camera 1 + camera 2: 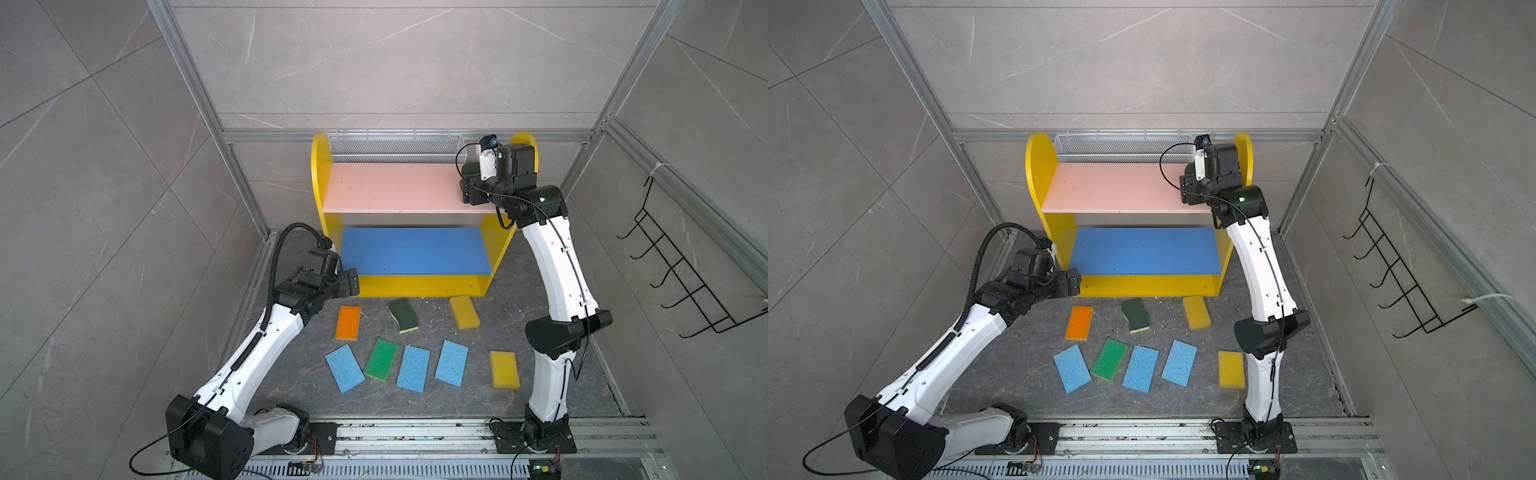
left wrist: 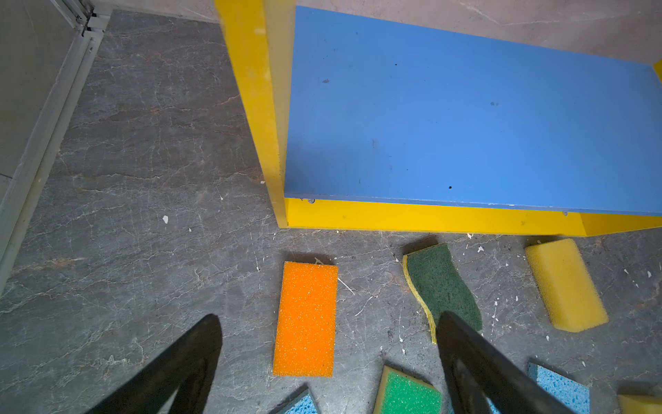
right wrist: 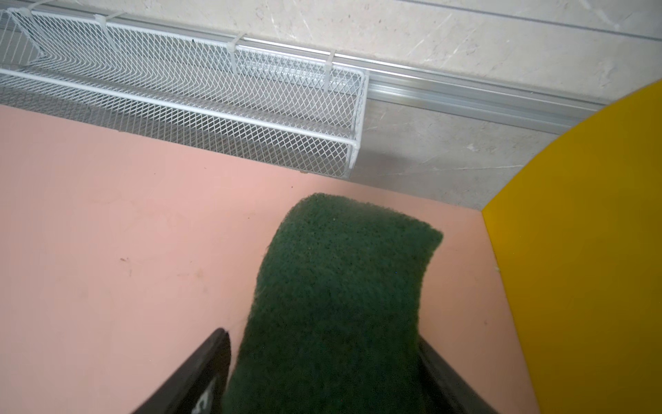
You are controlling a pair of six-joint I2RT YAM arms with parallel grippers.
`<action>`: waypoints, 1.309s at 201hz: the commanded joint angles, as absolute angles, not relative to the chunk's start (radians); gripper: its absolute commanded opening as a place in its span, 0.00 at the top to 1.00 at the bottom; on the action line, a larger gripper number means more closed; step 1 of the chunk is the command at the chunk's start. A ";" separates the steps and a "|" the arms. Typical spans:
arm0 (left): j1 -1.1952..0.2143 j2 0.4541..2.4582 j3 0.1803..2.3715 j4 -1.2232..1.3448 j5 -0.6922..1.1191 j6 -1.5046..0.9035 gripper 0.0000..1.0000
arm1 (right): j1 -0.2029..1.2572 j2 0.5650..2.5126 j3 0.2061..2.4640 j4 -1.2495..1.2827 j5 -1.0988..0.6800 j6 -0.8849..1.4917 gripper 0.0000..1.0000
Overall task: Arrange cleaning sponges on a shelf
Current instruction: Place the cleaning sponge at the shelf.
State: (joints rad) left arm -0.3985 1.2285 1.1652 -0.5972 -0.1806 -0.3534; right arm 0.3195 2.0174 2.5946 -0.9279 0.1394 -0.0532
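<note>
Grey marbled bench (image 1: 482,345) inside tiled walls, yellow shelf (image 1: 320,174) at the back. Over its pink upper board (image 3: 107,233), close to the right side panel, wavy dark green sponge (image 3: 340,286) pinched between the right jaws. Left jaws spread wide, empty, well above the bench near the shelf's left front corner. Eight more sponges (image 1: 413,369) loose in front of the shelf.

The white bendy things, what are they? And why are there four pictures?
They are two robot arms, left and right, each ending in a pincer called a gripper. Two pictures look down from above; two come from little cameras on the arms' wrists. Eight sponges lie on the table in front of the shelf, like the orange sponge. The left gripper is open and empty. The right gripper holds a dark green sponge at the shelf's pink board.
</note>
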 commanded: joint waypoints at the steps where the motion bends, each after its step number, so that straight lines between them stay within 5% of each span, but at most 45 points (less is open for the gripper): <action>1: -0.394 1.195 1.183 -0.588 -0.187 -0.368 0.04 | 0.323 1.978 2.560 -0.989 0.107 -0.069 0.20; 126: -0.394 1.108 1.170 -0.630 -0.196 -0.379 0.04 | 0.323 1.911 2.546 -0.973 0.094 -0.063 0.06; 263: -0.394 1.076 1.177 -0.663 -0.172 -0.358 0.03 | 0.322 1.795 2.440 -0.958 0.030 -0.005 0.04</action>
State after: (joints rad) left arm -0.3985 1.1088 1.1648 -0.6594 -0.1806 -0.3672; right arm 0.3195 1.8633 2.4798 -0.9604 0.0700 -0.0338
